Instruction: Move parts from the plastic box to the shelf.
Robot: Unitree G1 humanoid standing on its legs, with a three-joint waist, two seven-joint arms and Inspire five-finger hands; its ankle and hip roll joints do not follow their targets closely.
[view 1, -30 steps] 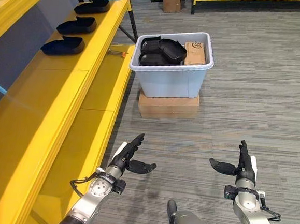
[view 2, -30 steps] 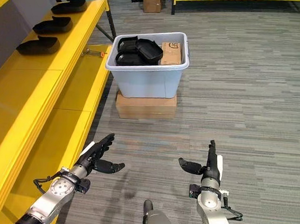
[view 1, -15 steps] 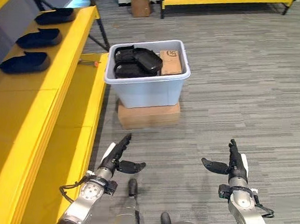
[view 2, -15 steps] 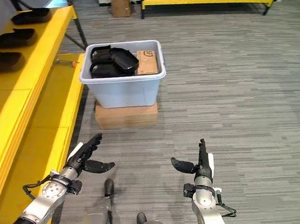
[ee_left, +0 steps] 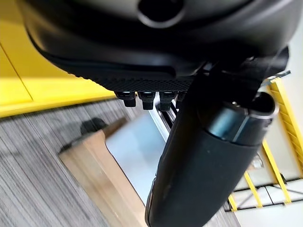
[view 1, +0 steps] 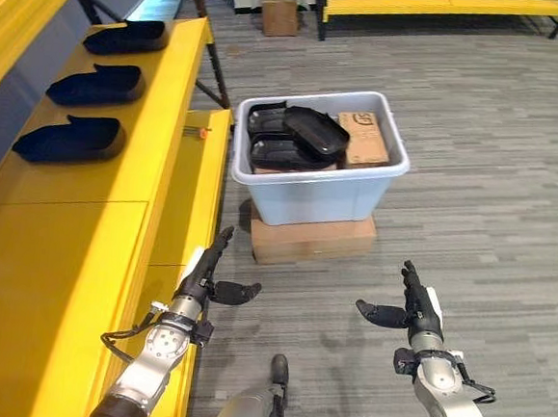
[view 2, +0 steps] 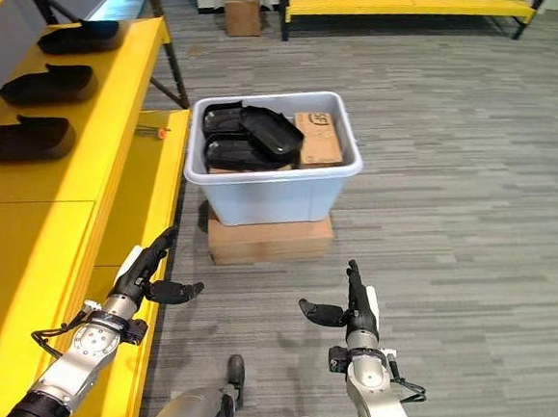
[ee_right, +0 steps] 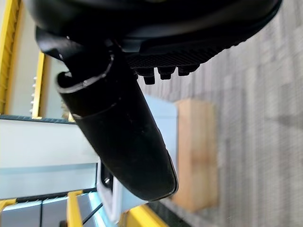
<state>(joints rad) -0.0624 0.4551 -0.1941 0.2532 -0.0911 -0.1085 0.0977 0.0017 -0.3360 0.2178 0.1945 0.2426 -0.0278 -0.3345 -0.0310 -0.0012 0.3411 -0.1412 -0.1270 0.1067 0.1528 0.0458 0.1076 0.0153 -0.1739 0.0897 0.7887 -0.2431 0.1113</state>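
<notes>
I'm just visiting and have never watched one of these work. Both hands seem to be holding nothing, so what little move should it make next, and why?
Probably step closer and reach both open hands, left hand and right hand, toward the plastic box. It sits ahead on a cardboard box, still holding black parts, while three parts already lie on the yellow shelf.

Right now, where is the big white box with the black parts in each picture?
Left eye view: plastic box upper middle, right of the yellow shelf.
Right eye view: box upper middle.
Left wrist view: pale wall past the thumb.
Right wrist view: pale wall past the thumb.
Shared landmark: cardboard box underneath.
</notes>
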